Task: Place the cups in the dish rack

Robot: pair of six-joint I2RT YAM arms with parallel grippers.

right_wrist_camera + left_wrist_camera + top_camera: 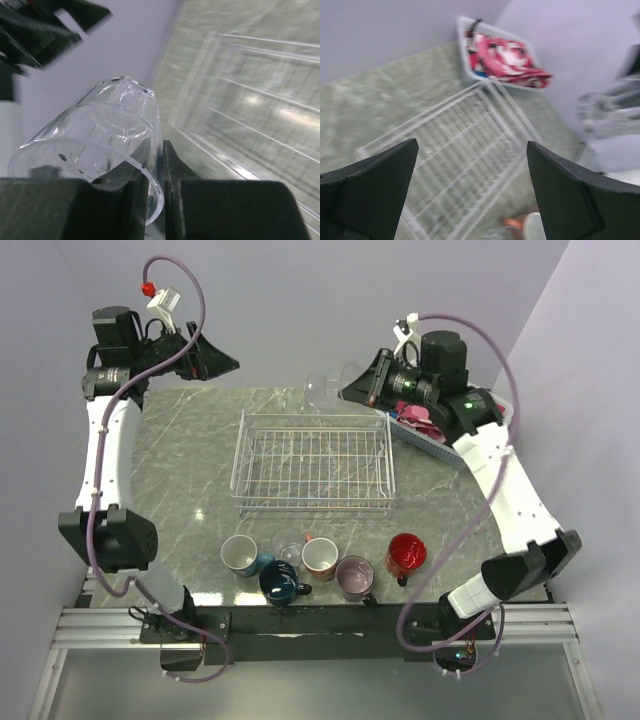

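Grey-green marble tabletop [190, 475] — lilac walls [300, 310]

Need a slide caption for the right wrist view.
Right end effector pinching the rim of a clear glass, wire dish rack in the background.

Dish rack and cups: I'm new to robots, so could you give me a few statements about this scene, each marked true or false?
1. The dish rack holds no cups. True.
2. The right gripper pinches a clear glass by its rim. True.
3. The left gripper holds the red mug. False: it is open and empty; the red mug stands on the table.
4. The dark navy mug lies inside the dish rack. False: it stands on the table, outside the rack on its near side.
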